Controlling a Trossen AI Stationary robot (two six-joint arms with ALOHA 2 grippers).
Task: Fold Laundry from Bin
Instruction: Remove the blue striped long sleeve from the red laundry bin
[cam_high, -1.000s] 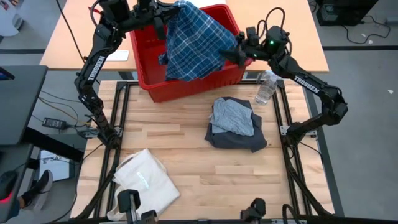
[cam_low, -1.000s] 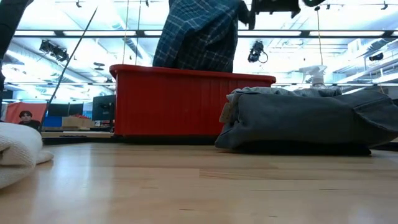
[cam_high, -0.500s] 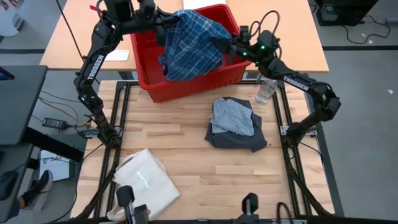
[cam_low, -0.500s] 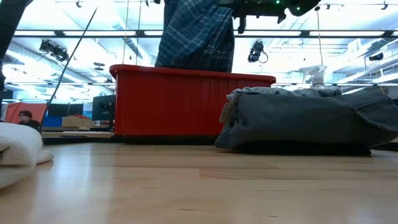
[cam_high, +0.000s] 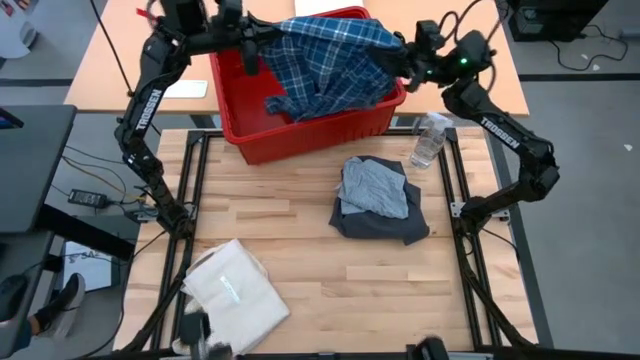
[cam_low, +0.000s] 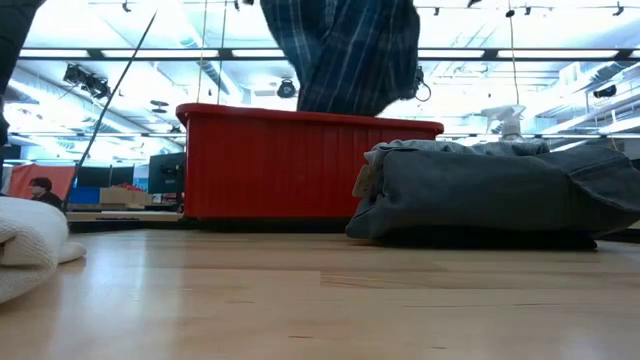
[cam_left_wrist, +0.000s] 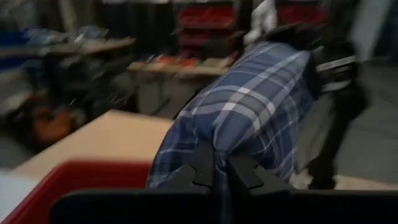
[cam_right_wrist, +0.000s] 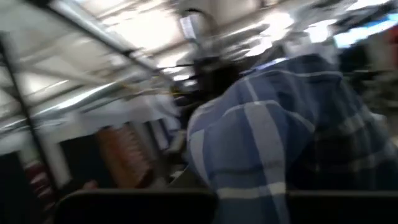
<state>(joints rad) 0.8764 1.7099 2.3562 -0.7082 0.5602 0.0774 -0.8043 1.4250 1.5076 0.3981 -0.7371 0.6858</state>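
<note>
My left gripper (cam_high: 262, 32) is pinched on one end of the blue-and-white plaid shirt (cam_high: 330, 62), up above the back left part of the red bin (cam_high: 300, 140). My right gripper (cam_high: 400, 58) is clamped on the shirt's other end, over the bin's right rim. The shirt hangs stretched between the two, its lower folds drooping into the bin. In front of the bin I see a light grey piece (cam_high: 374, 187) lying on a folded dark grey top (cam_high: 385, 222). A spray bottle (cam_high: 428, 140) stands just right of the bin, and a cream tote bag (cam_high: 235, 290) lies at the table's near left.
</note>
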